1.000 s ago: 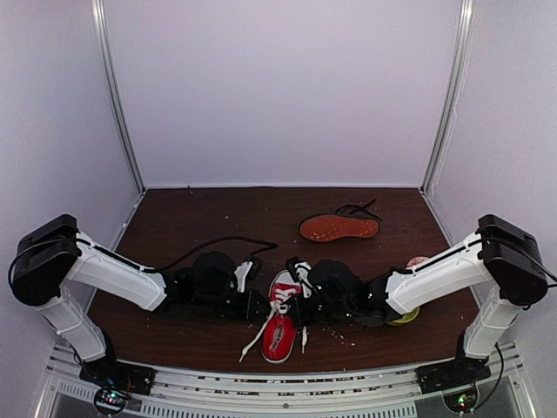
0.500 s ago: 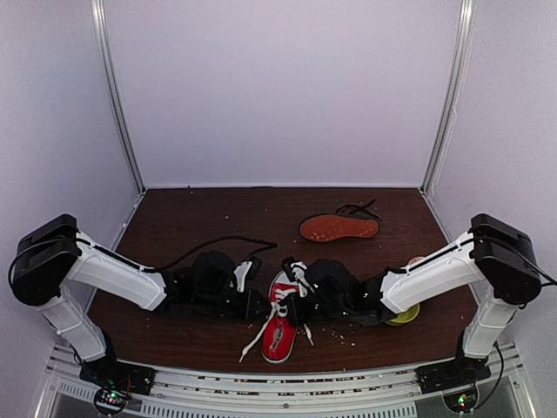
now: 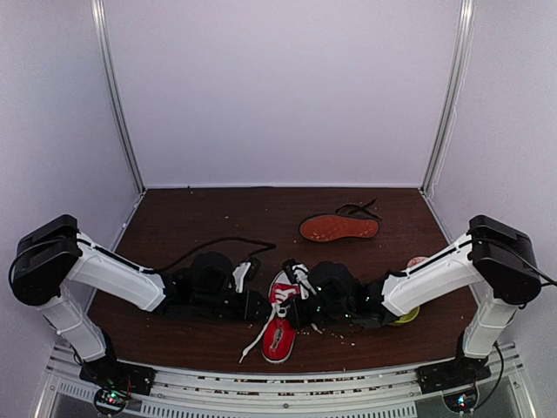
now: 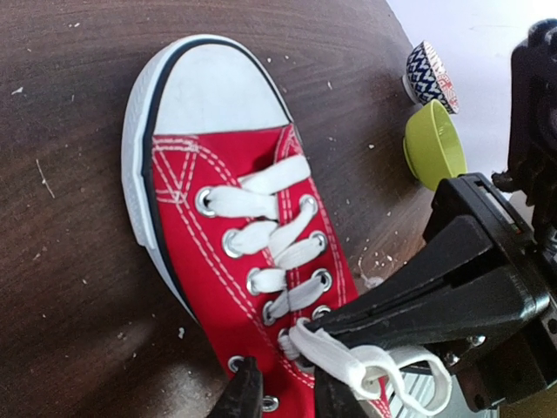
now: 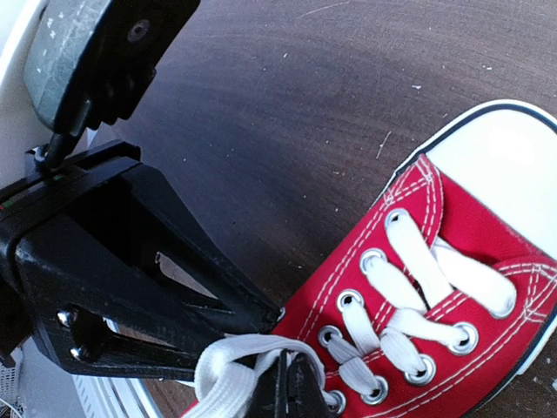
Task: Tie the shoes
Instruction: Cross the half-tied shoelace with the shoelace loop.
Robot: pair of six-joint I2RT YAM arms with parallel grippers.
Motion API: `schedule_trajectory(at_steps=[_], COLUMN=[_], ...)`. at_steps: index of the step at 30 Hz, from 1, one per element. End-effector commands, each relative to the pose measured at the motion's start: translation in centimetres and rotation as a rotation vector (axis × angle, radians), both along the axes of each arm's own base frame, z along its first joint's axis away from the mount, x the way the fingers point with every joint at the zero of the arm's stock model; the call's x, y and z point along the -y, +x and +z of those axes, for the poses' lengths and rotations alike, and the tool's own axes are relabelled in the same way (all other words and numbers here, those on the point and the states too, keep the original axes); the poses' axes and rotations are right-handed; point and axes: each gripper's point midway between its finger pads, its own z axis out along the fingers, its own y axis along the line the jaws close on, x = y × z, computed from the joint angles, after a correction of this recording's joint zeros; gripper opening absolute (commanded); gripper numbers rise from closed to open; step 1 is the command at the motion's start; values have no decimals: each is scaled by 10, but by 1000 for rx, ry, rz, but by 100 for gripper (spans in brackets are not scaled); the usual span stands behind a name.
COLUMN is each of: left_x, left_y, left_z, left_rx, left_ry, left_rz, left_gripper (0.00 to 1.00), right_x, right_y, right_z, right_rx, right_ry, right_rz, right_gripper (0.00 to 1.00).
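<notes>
Where the two arms meet low over the near middle of the table (image 3: 191, 218), the right gripper (image 4: 313, 329) has its fingers pressed together on a white lace (image 4: 339, 355) of the red sneaker (image 4: 235, 235). It pinches the lace just above the top eyelets, and a small loop hangs out past the fingertips. Opposite, the left gripper (image 5: 271, 318) comes in almost tip to tip, its point right against the same bunch of lace. From either wrist view I cannot tell whether its fingers are closed on the lace or slightly parted.

Both arms are stretched out nearly flat. The left arm (image 3: 113, 274) reaches in from the left and the right arm (image 3: 431, 277) from the right, with the wrists facing each other across the sneaker. The sneaker stands on its sole, laced through its lower eyelets, with one loose lace end (image 3: 252, 342) trailing over the wood. Farther back, well apart, the black shoe (image 3: 339, 228) lies sole up. A green bowl (image 4: 435, 152) and a patterned cup (image 4: 426, 74) sit near the right arm.
</notes>
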Motion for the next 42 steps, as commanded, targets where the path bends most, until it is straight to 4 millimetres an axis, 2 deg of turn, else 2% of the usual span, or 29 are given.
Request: schedule_trajectory(at_steps=[1,10,17,21,24,29,32,38,42], left_x=[6,1,-8,-24,-31,-21,-17,-11,-4], left_y=[3,8,16,19,19,7,3,6,6], left_z=[17,16,13,7,13,32,32,34,33], left_rx=[34,30,15,13,47,102,113,128,117], left_ry=[-78,-75,-49,24,71,75,86,92,77], left_rz=[-7,31,78,127,123,-11,-55,-72,-87], left_gripper=[26,32,36,45,51,53,52,52,52], right_x=[-8,-5,-4,-3,0,3,6,17,16], right_y=[-14,-16,-27,-32,-32,-34,-31,-25,-24], right_z=[-3,0,4,9,12,10,8,9,9], right_rx=[-17,-12,-5,9,17,15,17,36,39], right_ry=[22,36,64,71,71,64,57,44,40], right_rz=[47,49,79,83,73,65,40,-14,-14], right_gripper=[0,0,0,0,0,0,0,0,0])
